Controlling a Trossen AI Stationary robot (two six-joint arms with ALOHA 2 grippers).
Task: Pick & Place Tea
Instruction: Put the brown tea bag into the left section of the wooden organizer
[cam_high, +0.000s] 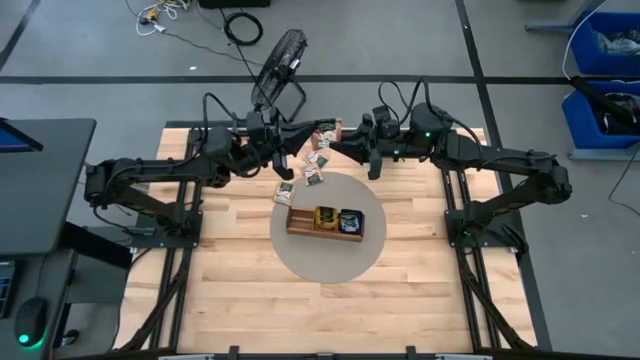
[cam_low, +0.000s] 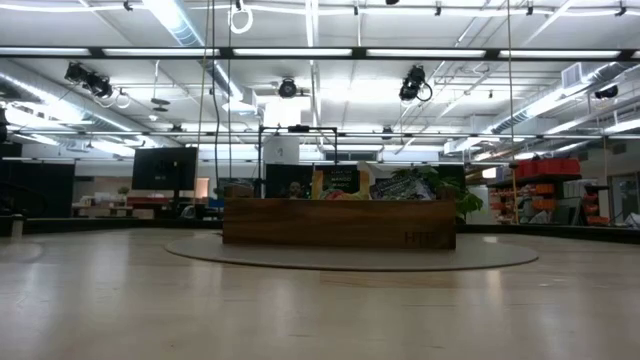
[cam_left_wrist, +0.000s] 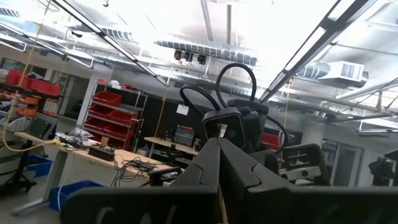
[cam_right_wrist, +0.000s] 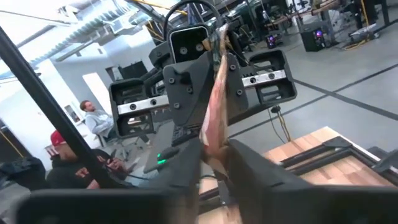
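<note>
Both arms raised and meeting nose to nose above the far middle of the wooden table (cam_high: 230, 290). Left gripper (cam_high: 297, 140) fully closed, fingers (cam_left_wrist: 214, 168) pressed together and pinching a tea-bag packet (cam_right_wrist: 214, 99) by its thin edge. Right gripper (cam_high: 338, 146) clamped on the same packet from the opposite side, fingers (cam_right_wrist: 249, 168) pinched against its lower end, packet standing upright and edge-on between the two. More tea packets (cam_high: 315, 165) scattered loose on the table just below the grippers, along the far rim of a round grey mat (cam_high: 325, 265). On the mat, a long wooden tray (cam_high: 300, 222), with a yellow packet (cam_high: 326, 216) in its middle compartment, a dark blue one (cam_high: 350, 220) in the right compartment.
</note>
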